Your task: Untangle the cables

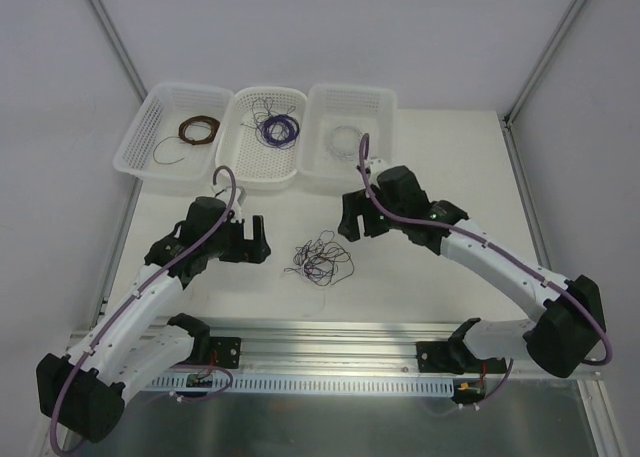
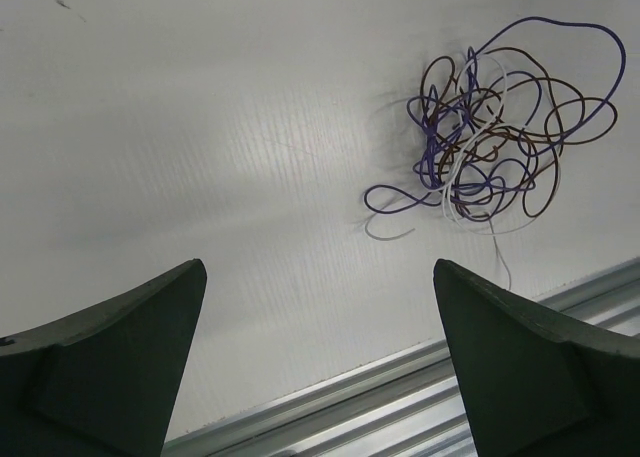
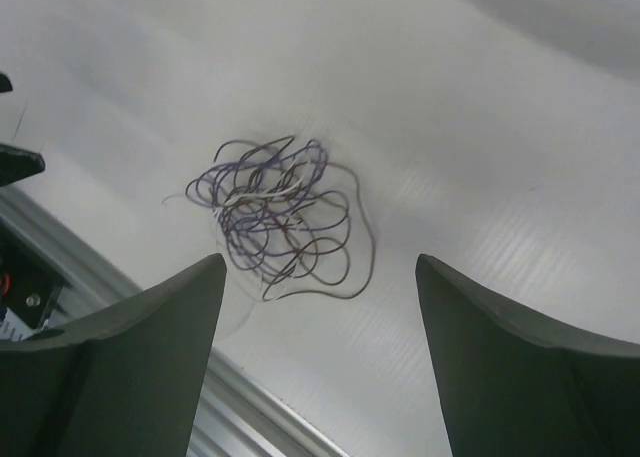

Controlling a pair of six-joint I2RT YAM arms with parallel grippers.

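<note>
The cables (image 1: 319,258) lie as a small tangle of purple, brown and pale thin wires on the white table between my two arms. In the left wrist view the tangle (image 2: 487,127) sits up and to the right of my open left gripper (image 2: 320,277). In the right wrist view the tangle (image 3: 275,217) sits up and left of my open right gripper (image 3: 320,267). In the top view my left gripper (image 1: 258,239) is left of the tangle and my right gripper (image 1: 350,222) is up and right of it. Both are empty and clear of the wires.
Three white mesh baskets stand at the back: the left one (image 1: 140,142) holds a brown wire coil, the middle one (image 1: 240,152) a purple coil, the right one (image 1: 385,107) a pale coil. A metal rail (image 1: 330,327) runs along the table's near edge.
</note>
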